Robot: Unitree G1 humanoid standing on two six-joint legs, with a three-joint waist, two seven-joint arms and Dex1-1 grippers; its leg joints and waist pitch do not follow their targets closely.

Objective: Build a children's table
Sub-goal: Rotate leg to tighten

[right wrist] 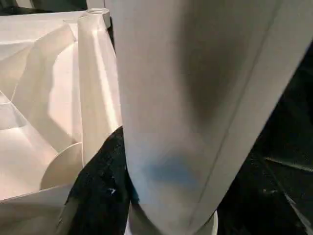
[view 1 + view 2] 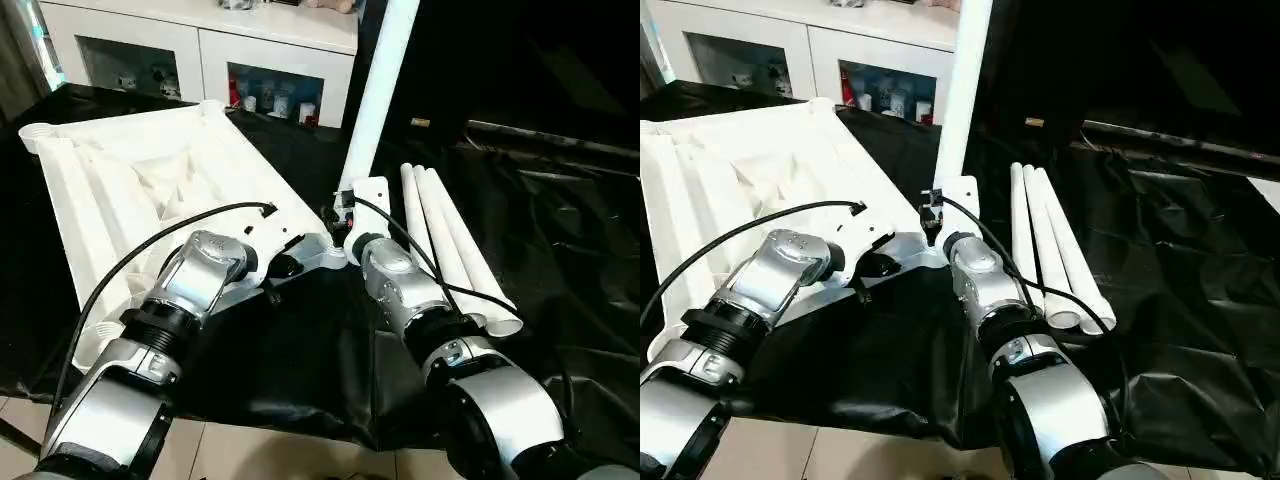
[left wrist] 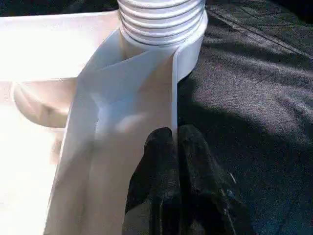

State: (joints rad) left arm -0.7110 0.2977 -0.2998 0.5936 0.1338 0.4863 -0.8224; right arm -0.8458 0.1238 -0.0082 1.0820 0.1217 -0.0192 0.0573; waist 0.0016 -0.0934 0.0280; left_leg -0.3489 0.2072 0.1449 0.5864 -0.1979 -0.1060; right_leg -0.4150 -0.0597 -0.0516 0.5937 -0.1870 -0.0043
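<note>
Upright leg (image 2: 378, 95) within right gripper (image 2: 346, 215), over corner socket (image 3: 188, 46).

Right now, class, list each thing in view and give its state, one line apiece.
Tabletop: upside down, ribs up.
Upright leg: standing at the near corner socket.
Spare legs: three lying side by side on the black sheet.
Left gripper: shut on the tabletop's edge.
Right gripper: around the upright leg.
</note>
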